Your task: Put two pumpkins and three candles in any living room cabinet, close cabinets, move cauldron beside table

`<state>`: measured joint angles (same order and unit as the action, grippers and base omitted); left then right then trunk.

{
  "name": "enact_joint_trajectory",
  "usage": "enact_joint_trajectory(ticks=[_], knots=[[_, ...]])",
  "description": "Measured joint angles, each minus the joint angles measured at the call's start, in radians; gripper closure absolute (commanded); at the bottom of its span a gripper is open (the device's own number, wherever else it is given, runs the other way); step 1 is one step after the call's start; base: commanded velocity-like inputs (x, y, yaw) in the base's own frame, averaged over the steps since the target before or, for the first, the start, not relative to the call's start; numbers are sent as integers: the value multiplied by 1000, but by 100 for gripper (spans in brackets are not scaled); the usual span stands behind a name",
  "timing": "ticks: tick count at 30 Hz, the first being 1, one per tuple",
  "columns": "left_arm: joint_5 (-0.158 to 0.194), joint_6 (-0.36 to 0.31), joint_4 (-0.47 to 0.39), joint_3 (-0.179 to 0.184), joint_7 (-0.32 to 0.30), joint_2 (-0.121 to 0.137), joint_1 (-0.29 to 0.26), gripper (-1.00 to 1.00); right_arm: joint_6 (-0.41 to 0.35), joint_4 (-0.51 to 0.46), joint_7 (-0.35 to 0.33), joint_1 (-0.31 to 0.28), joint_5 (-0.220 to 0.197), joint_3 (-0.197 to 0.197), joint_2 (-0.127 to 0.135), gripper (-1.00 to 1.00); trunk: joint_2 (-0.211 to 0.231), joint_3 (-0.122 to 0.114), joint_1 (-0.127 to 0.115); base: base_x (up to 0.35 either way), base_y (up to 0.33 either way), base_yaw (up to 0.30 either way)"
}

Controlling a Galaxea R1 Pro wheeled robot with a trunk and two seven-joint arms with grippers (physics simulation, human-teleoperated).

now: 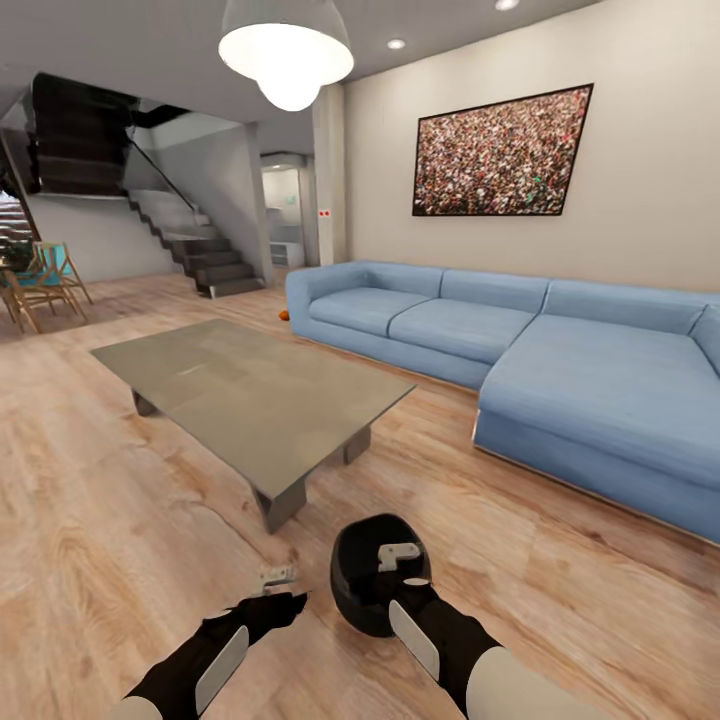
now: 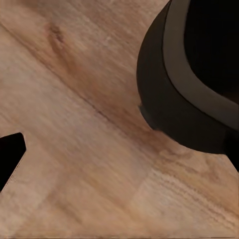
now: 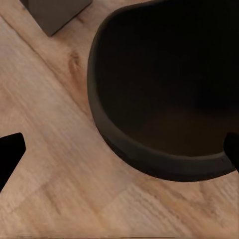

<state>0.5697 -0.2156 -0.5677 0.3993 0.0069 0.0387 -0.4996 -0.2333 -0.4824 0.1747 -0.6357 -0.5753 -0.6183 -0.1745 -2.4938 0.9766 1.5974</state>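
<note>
The black cauldron [image 1: 362,585] stands on the wood floor just off the near corner of the grey table [image 1: 250,385]. My right gripper [image 1: 398,558] hangs open over its mouth; in the right wrist view the cauldron [image 3: 164,99] lies below the right gripper [image 3: 122,149], with a table leg [image 3: 55,12] close beside it. To the cauldron's left, my left gripper [image 1: 278,577] is open above bare floor. The left wrist view has the cauldron [image 2: 189,99] beside the left gripper [image 2: 122,149]. A small orange pumpkin [image 1: 283,316] lies on the floor by the sofa's left end.
A blue sectional sofa [image 1: 560,360] runs along the right wall. Dark stairs [image 1: 190,250] rise at the back left, with wooden chairs [image 1: 40,285] at the far left. Open floor lies left of the table and between table and sofa.
</note>
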Motion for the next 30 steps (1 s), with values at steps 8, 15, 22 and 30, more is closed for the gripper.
enact_joint_trajectory(ticks=[8,15,22,30], knots=[[0,2,1,0,0,0,0,-100,0,0,0,0,0,0,0,-100,0,0,0,-305,0,288],[0,4,1,0,0,0,0,-100,0,0,0,0,0,0,0,-100,0,0,0,-218,0,289],[0,5,0,0,0,0,0,-100,0,0,0,0,0,0,0,-100,0,0,0,-30,0,290],[0,6,0,0,0,0,0,-100,0,0,0,0,0,0,0,-100,0,0,0,-18,0,291]])
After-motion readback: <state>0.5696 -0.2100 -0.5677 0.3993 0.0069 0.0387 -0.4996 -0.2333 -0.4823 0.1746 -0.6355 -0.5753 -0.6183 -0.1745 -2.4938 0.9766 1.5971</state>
